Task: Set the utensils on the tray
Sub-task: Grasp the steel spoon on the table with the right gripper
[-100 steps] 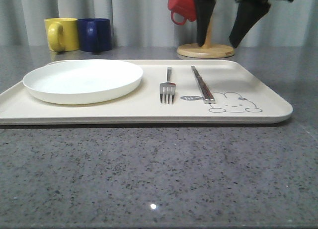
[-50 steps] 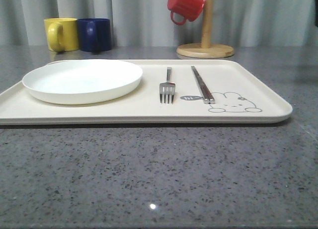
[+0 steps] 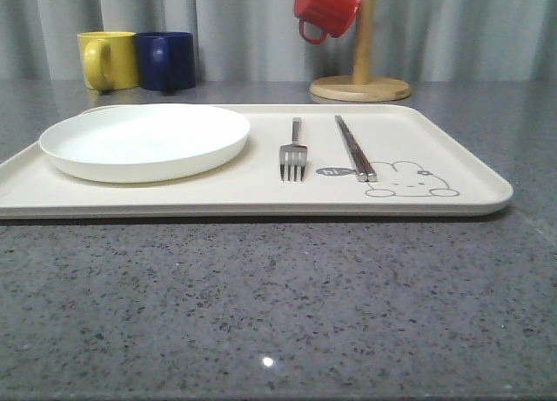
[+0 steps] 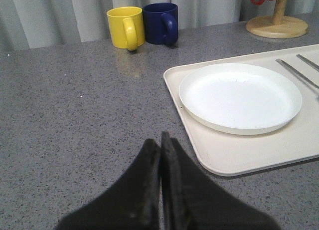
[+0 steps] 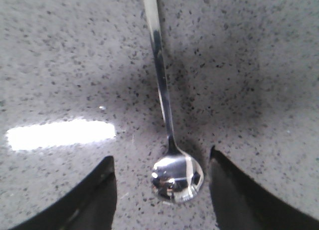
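**Spoon waits on the table, two utensils already on the tray**

In the centre of the front view, the fork (image 3: 294, 152) and the chopsticks (image 3: 354, 147) lie side by side on the tray (image 3: 261, 197), right of the white plate (image 3: 144, 140). The spoon (image 5: 169, 155) lies on the grey table (image 5: 60, 55), its bowl at the lower centre of the right wrist view. The right gripper (image 5: 162, 190) is spread wide with a finger on each side of the bowl, probably to pick it up. The left gripper (image 4: 161, 190) is pressed together and holds nothing.
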`<state>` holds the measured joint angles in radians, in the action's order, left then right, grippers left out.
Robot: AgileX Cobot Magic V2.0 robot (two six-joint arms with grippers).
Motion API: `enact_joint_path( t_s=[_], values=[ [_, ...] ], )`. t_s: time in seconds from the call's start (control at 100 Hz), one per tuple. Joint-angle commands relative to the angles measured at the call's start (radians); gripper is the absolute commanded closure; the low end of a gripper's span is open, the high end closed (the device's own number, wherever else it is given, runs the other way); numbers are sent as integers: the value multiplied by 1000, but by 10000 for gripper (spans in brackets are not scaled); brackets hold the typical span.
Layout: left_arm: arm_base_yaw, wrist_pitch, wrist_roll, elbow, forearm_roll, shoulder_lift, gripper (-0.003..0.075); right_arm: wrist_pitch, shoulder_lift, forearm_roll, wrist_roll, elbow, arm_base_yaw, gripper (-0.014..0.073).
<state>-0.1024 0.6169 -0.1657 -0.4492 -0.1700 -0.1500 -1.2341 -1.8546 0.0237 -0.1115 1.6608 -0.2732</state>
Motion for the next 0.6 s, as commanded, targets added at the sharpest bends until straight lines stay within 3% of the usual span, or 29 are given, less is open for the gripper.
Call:
enact_joint_path(
  t_s=[0.0,0.32,0.59],
  values=[
    [-2,-74,7,-23,-8,-10,739,-25,18,14,-22,28,-11,171],
    [-2,-74,7,-23,-8,-10,739,41,-27,26,-22,28,-11,202],
    [-2,-74,7,-23,-8,-10,739,52,-38,26,-21,28,-11,589]
  ],
)
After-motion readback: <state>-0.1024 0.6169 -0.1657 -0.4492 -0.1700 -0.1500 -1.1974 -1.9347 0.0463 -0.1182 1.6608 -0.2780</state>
